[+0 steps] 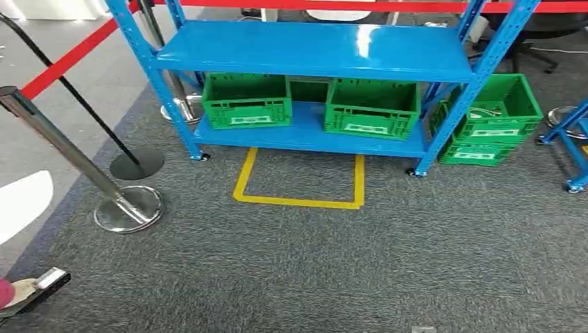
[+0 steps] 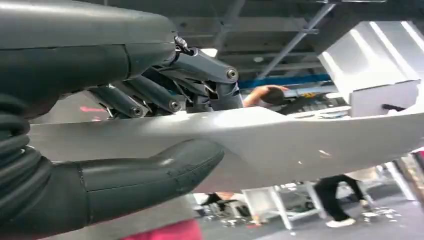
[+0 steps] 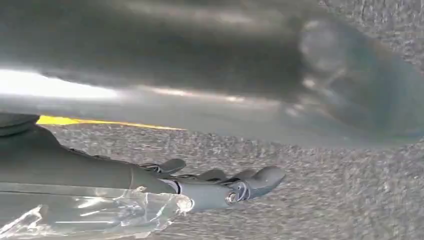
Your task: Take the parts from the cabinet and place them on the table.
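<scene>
Gripping flat silver part (image 2: 280, 140) lengthwise | left hand (image 2: 150, 130)

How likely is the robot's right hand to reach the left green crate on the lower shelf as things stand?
Probably not yet. The right hand hangs low over carpet, and the left green crate sits beyond the yellow floor marking; nothing blocks its front, though.
</scene>
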`<state>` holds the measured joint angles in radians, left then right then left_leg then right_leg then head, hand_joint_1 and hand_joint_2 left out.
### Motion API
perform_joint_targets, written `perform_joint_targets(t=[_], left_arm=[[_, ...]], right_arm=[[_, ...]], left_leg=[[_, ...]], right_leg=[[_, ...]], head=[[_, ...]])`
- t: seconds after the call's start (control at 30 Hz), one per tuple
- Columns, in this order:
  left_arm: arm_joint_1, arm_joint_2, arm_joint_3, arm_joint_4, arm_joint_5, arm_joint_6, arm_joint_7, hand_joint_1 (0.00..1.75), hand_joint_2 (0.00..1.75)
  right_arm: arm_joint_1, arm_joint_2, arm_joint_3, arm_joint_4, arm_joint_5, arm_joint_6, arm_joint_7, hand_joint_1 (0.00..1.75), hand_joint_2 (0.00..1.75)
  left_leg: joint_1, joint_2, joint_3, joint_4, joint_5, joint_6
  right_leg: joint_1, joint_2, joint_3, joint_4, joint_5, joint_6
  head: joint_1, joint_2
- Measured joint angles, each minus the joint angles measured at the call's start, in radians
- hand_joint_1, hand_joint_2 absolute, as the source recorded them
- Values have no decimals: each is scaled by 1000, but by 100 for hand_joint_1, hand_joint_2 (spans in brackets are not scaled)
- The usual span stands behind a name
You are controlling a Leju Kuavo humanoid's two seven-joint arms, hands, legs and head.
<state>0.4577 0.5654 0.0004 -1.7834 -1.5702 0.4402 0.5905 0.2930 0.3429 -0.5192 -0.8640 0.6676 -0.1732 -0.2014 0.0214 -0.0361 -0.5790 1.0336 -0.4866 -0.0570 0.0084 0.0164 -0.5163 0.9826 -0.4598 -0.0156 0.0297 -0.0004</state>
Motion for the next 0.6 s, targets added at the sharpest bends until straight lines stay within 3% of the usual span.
perform_joint_targets(t=[0.07,0.1,0.13,0.17,0.2,0.23,0.27,0.3,0.33,0.43,0.47,0.5,0.53,0.6], left_arm=[[-6,0,-2,0,0,0,0,175,175],[-3,0,-5,0,0,0,0,175,175],[-2,0,-6,0,0,-1,0,175,175],[-3,0,-7,0,0,-5,0,175,175],[-3,0,-8,0,0,-8,1,175,175],[-3,1,-8,0,0,-7,3,175,175],[-4,3,-9,0,0,-5,5,175,175],[-9,5,-12,0,0,-3,8,175,175],[-11,5,-16,0,0,-2,10,175,175],[-4,6,-23,4,0,-2,11,175,175],[-3,6,-23,4,0,-1,11,175,175],[-7,6,-23,5,0,0,11,175,175],[-9,6,-23,5,0,0,11,175,175],[-10,6,-25,5,0,-1,8,175,175]], right_arm=[[1,0,-2,0,0,0,0,0,0],[1,0,-3,0,-1,0,0,0,0],[1,0,-3,0,-1,0,0,0,0],[0,0,-4,0,0,1,1,0,0],[0,0,-4,0,0,2,2,0,0],[0,0,-3,0,0,2,2,0,0],[-1,0,-4,0,-1,2,0,0,0],[0,0,-4,0,-2,2,-2,0,0],[0,0,-4,0,-3,1,-3,0,0],[-3,0,-5,0,-3,2,-8,0,0],[-3,0,-4,0,-3,2,-10,0,0],[-3,0,-4,0,-4,3,-13,0,0],[-2,0,-5,1,-5,3,-13,0,0],[-2,-1,-5,2,-6,4,-13,0,0]], left_leg=[[0,20,-77,163,-82,-10],[1,22,-107,231,-106,-13],[1,22,-115,253,-105,-15],[1,24,-97,229,-81,-15],[1,29,-54,154,-38,-15],[1,47,0,62,4,-15],[1,88,55,-32,36,-15],[-6,124,72,-78,29,-12],[-6,101,67,-72,36,8],[-7,67,53,-72,42,29],[-2,58,52,-73,47,37],[-1,49,49,-73,49,42],[0,38,45,-73,52,46],[-1,15,34,-72,58,51]], right_leg=[[2,-29,-10,0,3,-3],[2,-42,-14,1,4,-3],[2,-55,-17,1,5,-3],[2,-70,-18,1,5,-2],[2,-85,-18,1,6,-1],[2,-97,-16,2,5,1],[4,-108,-13,5,4,5],[14,-117,-18,13,-1,13],[16,-127,-19,15,0,17],[14,-161,-14,14,1,29],[9,-121,-25,24,-11,41],[6,-63,-38,62,-42,47],[4,-31,-71,139,-86,50],[2,-18,-153,318,-163,52]], head=[[0,0],[-2,0],[-1,0],[-2,0],[-1,0],[-2,0],[-1,0],[-4,0],[0,0],[-2,0],[0,0],[3,0],[3,0],[2,0]])
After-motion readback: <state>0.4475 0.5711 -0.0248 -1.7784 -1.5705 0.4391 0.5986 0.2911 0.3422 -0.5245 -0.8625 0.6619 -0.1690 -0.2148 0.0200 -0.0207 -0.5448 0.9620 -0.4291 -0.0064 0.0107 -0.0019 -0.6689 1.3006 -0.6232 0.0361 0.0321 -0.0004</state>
